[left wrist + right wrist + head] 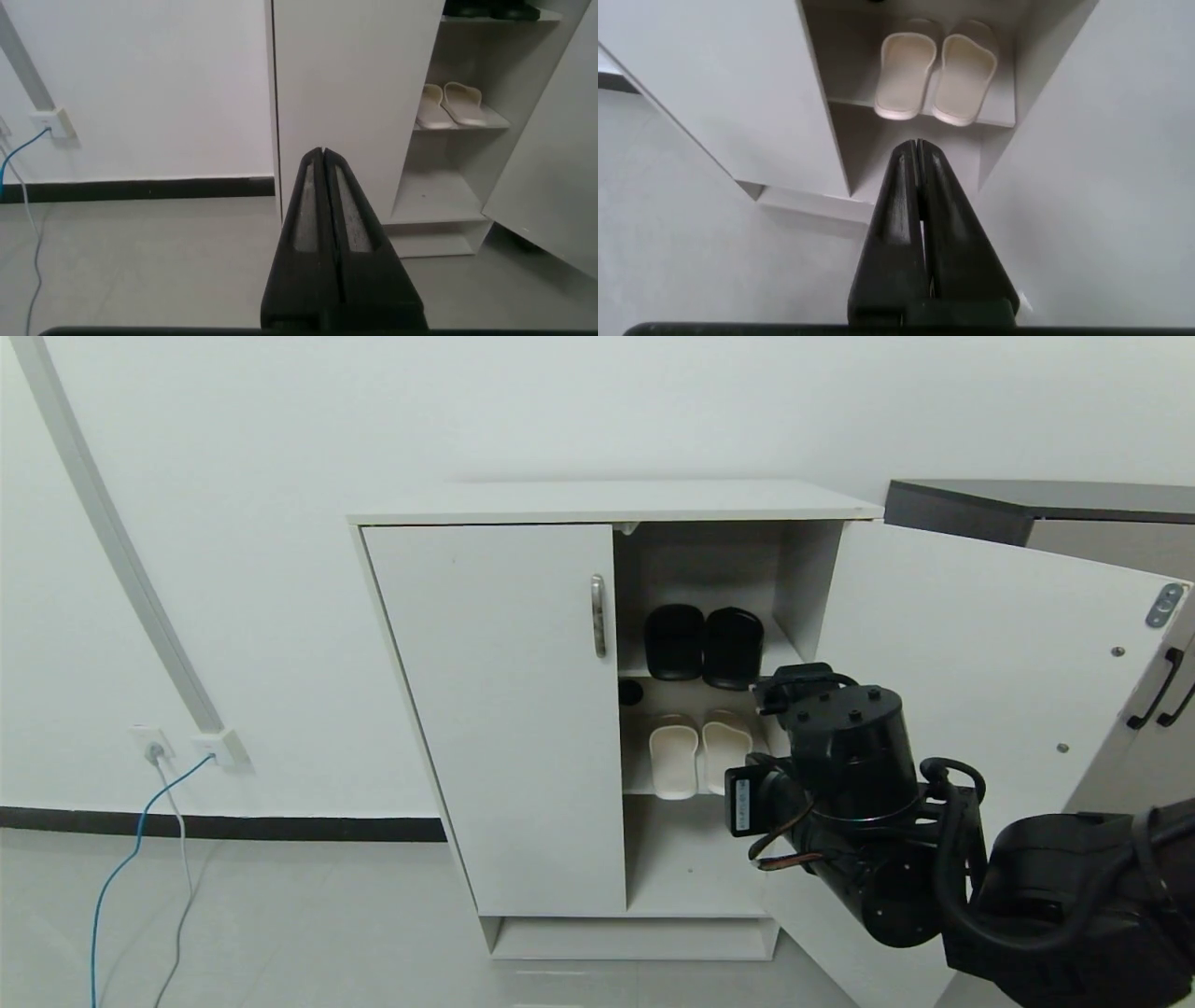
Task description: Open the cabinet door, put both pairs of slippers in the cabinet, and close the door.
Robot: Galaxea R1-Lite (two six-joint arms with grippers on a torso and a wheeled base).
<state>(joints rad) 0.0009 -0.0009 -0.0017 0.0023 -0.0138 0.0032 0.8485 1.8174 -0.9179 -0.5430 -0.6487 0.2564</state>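
White flat-panel cabinet door [971, 644], open at right | likely stiff, light; push near free edge | right gripper [918, 149] pressed together, empty | left gripper [322, 154] likewise

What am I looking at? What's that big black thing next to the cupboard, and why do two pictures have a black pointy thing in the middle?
That big black thing is a robot's right arm. The robot has three cameras. The wide picture comes from its head, looking at a white cabinet. The other two come from cameras on its wrists, so each one sees its own gripper, which is the robot's pinching hand. One shows the left gripper and the other shows the right gripper. Both are pinched shut and hold nothing. The cabinet's right door stands open, and the left door is closed. Inside, black slippers sit on the upper shelf and white slippers sit on the shelf below.
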